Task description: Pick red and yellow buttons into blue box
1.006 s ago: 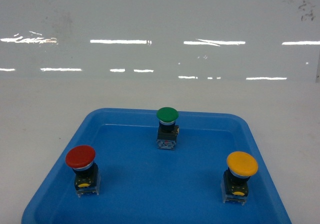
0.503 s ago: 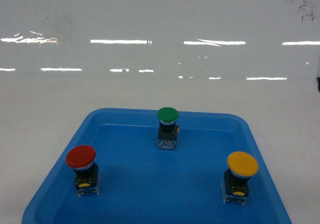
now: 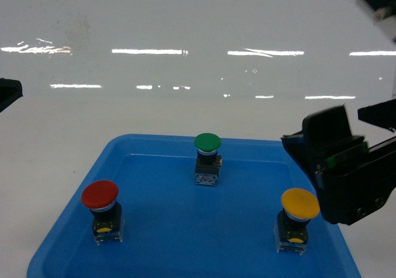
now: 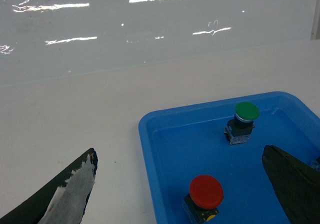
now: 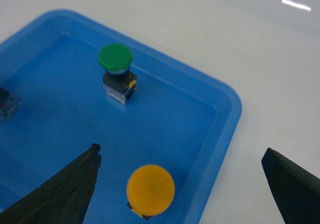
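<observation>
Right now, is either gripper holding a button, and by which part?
Nothing is held. The right gripper is open over the yellow button; the left gripper is open above the red button.

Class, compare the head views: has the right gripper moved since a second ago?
Yes. The right gripper, absent earlier, has entered from the right and now hangs beside the yellow button over the blue tray's right rim.

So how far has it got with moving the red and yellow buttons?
Hard to call anything done: the red button and yellow button both stand in the blue tray, along with the green button, and no other blue box shows. Nothing is in hand: the right tool is open over the yellow one, the left tool open near the red, neither touching. Every grasp is left.
</observation>
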Motion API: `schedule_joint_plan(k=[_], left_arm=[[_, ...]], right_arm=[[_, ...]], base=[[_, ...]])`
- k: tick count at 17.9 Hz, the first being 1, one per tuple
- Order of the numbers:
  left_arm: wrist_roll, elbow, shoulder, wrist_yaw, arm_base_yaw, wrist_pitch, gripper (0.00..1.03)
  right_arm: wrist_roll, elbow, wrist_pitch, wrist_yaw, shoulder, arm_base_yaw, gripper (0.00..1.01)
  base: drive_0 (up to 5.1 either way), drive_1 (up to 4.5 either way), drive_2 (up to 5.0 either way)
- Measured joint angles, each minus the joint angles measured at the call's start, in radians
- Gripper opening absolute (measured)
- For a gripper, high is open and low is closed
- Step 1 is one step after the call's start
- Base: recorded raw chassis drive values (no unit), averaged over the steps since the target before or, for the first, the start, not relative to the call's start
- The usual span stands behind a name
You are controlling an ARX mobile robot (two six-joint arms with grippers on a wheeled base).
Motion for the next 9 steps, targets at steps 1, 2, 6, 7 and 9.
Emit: schedule_joint_plan(k=[1,2,6,7,9], left_arm=[[0.000,0.000,0.000,0.000,0.000,0.000,0.98],[0.002,0.000,0.000,0.000,-0.001,0.000,0.98],[0.010,0.000,0.000,0.000,-0.001,0.000,0.98],[0.010,0.000,0.000,0.000,-0.001,0.000,0.98],[0.010,0.000,0.000,0.000,-0.001,0.000,0.98]], right_arm=[[0.005,0.001,0.000,-0.007,0.037,0.000,0.98],[0.003,0.001,0.018,-0.002,0.080,0.002,0.98],[0.002,0.039,0.038,-0.010,0.169,0.016,0.98],[0.002,0.048,0.046,-0.004,0.190,0.022,0.98],[0.001,0.066,0.053,0.001,0.244,0.034,0.98]], base=[[0.0,0.00,0.0],[0.0,0.00,0.0],[0.0,0.00,0.0],[0.0,0.00,0.0],[0.0,0.00,0.0]])
